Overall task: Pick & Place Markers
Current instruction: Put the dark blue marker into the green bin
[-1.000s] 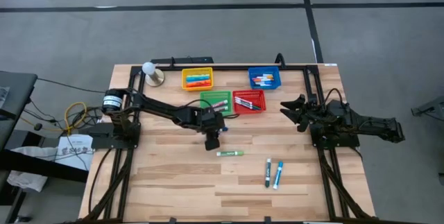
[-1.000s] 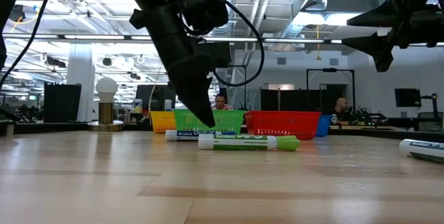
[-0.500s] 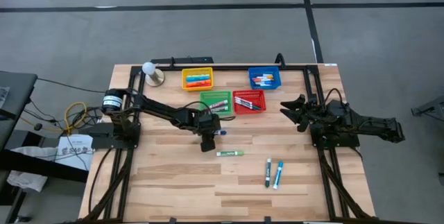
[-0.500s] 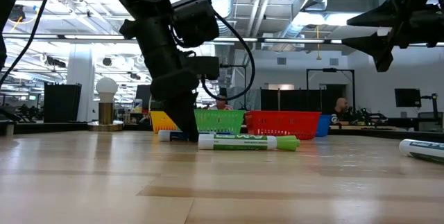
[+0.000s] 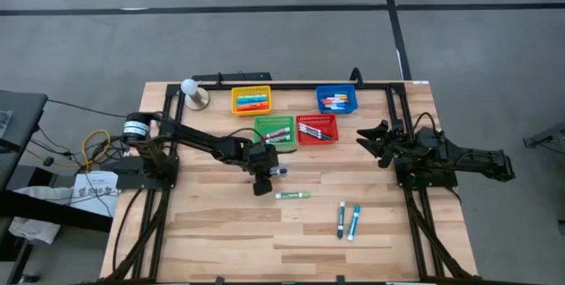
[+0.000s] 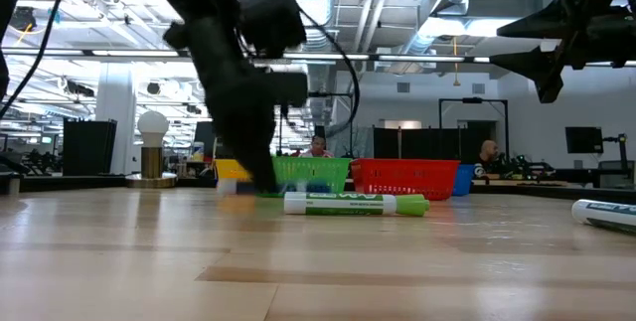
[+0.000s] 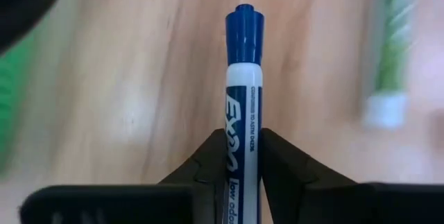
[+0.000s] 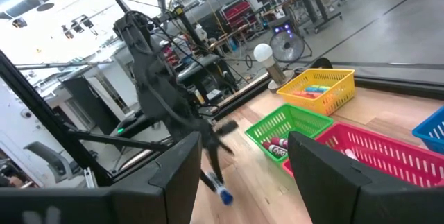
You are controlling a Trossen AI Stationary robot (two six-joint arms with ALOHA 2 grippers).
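Across the wooden counter (image 5: 221,223), most markers already lie in four baskets (image 5: 297,116) at the far side. Three (image 5: 346,221) remain loose, two on the near right and one near the centre. At centre, the left claw (image 5: 263,182) is clenched on a blue marker (image 7: 243,113); the right claw (image 5: 375,141) waits released at right.

Four baskets (image 5: 297,114) behind three loose markers (image 5: 320,207) on the table (image 5: 221,232).
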